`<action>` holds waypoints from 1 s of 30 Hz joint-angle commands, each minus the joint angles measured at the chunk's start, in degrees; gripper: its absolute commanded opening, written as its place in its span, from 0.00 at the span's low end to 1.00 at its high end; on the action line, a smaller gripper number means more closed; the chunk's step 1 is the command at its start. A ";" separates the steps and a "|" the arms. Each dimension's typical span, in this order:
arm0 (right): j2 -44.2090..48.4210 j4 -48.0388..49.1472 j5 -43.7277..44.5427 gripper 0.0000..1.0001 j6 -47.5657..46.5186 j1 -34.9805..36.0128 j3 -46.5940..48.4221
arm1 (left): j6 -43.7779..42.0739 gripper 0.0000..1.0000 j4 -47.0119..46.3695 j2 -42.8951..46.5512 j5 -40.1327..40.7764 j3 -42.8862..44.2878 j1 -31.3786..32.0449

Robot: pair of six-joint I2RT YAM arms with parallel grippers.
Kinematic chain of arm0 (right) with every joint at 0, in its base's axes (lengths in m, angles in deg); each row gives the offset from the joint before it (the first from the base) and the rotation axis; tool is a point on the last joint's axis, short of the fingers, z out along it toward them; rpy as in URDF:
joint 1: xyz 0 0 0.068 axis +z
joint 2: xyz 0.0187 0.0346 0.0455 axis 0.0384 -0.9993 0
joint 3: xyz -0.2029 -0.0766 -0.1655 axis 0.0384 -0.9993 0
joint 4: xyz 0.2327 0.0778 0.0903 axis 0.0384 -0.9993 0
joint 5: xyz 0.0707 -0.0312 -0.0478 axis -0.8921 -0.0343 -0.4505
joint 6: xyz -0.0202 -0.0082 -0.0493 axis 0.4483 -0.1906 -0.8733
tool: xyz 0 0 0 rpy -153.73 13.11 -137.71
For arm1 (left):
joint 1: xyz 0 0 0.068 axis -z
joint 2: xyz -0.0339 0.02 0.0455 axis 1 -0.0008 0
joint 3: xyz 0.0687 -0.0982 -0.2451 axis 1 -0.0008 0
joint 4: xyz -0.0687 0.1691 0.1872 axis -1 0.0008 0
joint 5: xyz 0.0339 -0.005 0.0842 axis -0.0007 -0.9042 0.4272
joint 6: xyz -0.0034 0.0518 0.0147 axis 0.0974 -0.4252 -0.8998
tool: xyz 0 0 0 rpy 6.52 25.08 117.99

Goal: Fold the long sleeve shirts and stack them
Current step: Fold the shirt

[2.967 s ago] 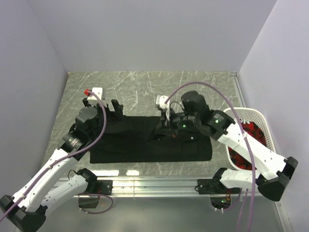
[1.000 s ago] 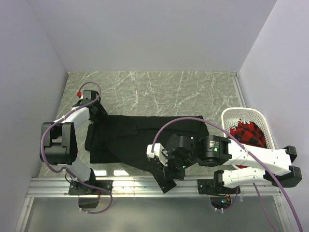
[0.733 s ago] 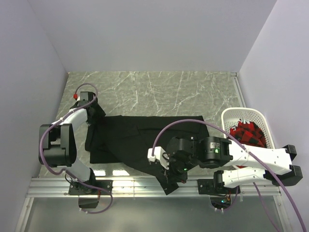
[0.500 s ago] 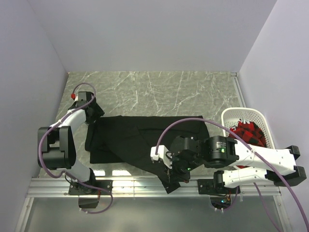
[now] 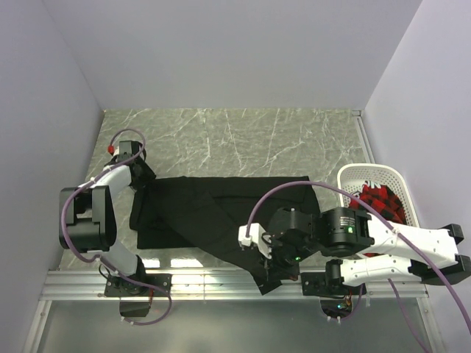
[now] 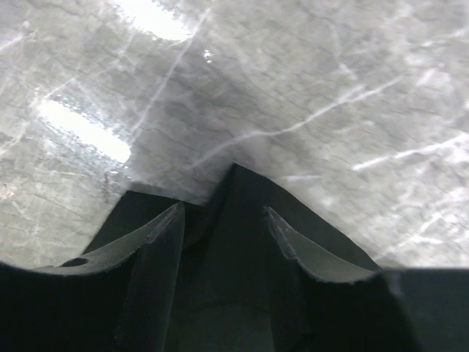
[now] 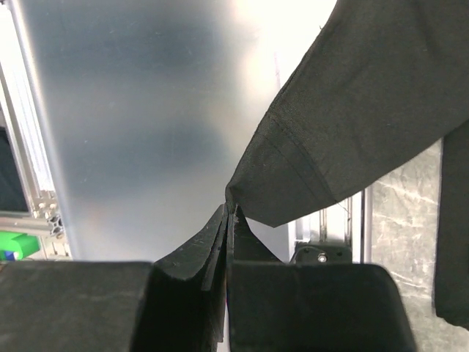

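A black long-sleeved shirt (image 5: 210, 209) lies spread flat across the near half of the marble worktop (image 5: 243, 140), its length running left to right. One sleeve is drawn out from the body toward the near right and reaches past the worktop's near edge, over the metal rail (image 5: 184, 283).

The right fingers (image 5: 263, 276) are pressed together on the end of that sleeve. In the wrist view the hemmed cuff (image 7: 293, 183) is pinched at its edge between the two pads, and the cloth rises slack to the upper right.

The left fingers (image 5: 141, 175) sit at the shirt's far left corner, low to the worktop. They stand apart, and a pointed corner of the black cloth (image 6: 234, 220) lies in the gap between them on the marble.

At the right edge of the worktop stands a white basket (image 5: 368, 169) with red cloth (image 5: 377, 202) inside, well apart from the shirt.
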 commanded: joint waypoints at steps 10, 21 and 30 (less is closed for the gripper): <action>-2.86 2.92 -2.53 0.00 0.22 0.53 -4.61 | 0.10 0.44 -0.44 1.26 4.58 0.82 -1.74; -6.47 6.52 0.46 0.00 -2.76 0.53 -4.17 | -0.77 0.47 -3.34 -0.22 -2.71 0.20 -2.27; -7.53 7.85 3.63 0.00 -4.08 -0.08 -3.29 | -1.04 0.35 -2.73 -4.27 -3.33 1.60 -2.27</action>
